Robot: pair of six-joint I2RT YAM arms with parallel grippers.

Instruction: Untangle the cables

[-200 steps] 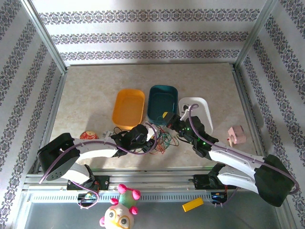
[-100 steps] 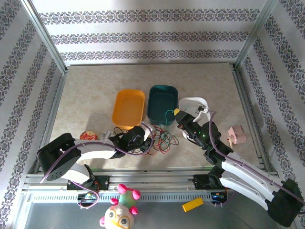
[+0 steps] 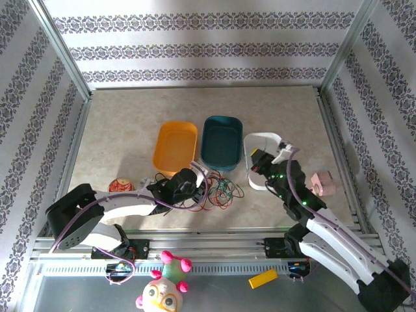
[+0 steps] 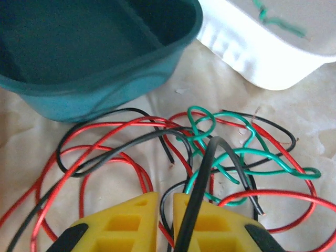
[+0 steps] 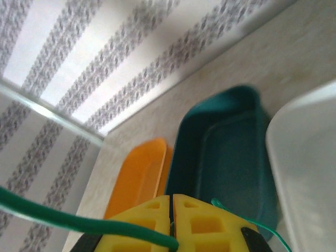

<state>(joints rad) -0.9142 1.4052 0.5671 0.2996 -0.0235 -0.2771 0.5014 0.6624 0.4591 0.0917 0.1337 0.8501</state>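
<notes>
**Right hand (image 3: 258,158) carries green wire (image 5: 52,220) across to white tray (image 3: 263,136)**

Half a second on, the right arm has swung off the front of the teal bin (image 3: 221,120) and now hangs over the white tray. Its yellow pads are pressed together on a green wire, seen running into their seam in the right wrist view. A green strand also shows inside the tray in the left wrist view.

By these pictures, one wire is all but free. The bulk of the job looks undone. The cables (image 3: 218,192) lie heaped on the surface (image 3: 130,130) just in front of the teal bin. Red wires (image 4: 105,131) loop wide, a black wire (image 4: 210,157) arcs through them, and a second green strand is twisted among both.

The left hand (image 4: 165,197) sits at the near-left edge of the heap. Its pads are almost together, and the black wire runs over the right one, not pinched.

The teal bin's wall stands close behind the tangle, with the orange bin (image 3: 175,125) to its left, leaving little room to pull wires away from the arms. A pink object (image 3: 322,184) lies right of the tray, and a red round item (image 3: 120,185) sits by the left arm, both clear of the cables.
</notes>
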